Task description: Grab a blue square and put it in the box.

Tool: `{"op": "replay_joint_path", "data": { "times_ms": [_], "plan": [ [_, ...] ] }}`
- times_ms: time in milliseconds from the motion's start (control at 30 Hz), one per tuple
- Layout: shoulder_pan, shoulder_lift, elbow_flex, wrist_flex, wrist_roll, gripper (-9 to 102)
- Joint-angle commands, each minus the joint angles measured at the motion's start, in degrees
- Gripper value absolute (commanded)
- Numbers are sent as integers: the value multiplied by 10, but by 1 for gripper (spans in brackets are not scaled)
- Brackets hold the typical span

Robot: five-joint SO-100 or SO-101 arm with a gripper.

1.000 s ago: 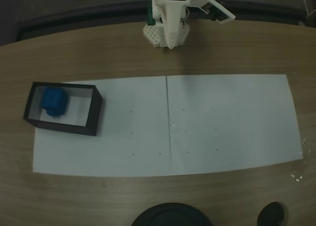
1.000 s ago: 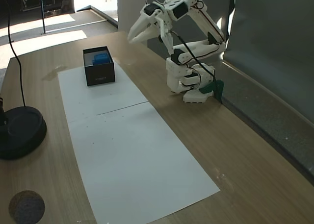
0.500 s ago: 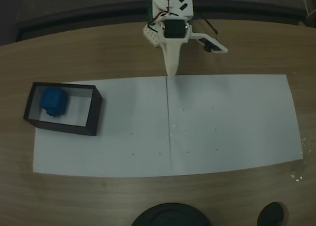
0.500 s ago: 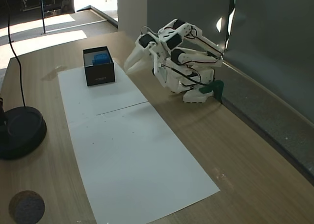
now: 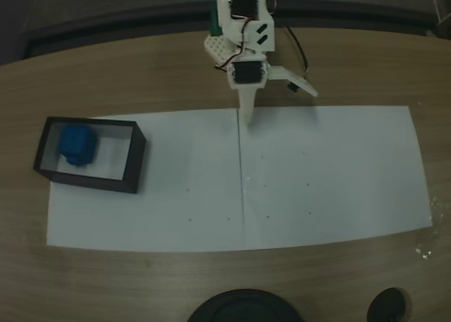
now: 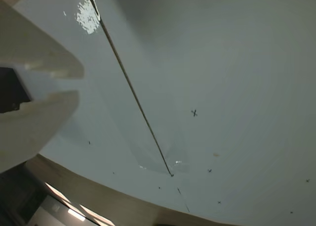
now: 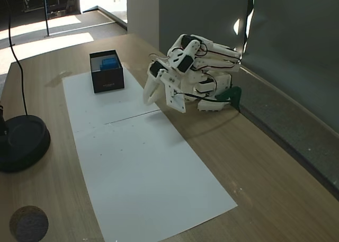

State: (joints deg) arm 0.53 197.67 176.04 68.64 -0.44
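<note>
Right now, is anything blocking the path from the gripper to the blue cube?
Nothing visible stands between them. The blue cube already sits inside the black-walled box, so its walls surround it. The gripper hangs over bare white paper, well apart from the box.

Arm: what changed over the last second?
The arm folded down and forward, bringing the claw from raised near the base to low over the paper's edge. It took hold of nothing. The cube stayed in the box; neither moved.
</note>
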Motion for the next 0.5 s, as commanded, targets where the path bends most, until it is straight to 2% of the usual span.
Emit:
{"op": "replay_joint_path", "data": {
  "times_ms": [0,467],
  "plan": [
    [-17,16,-40,51,18,0],
    [-21,16,-41,54,30,0]
  ]
}}
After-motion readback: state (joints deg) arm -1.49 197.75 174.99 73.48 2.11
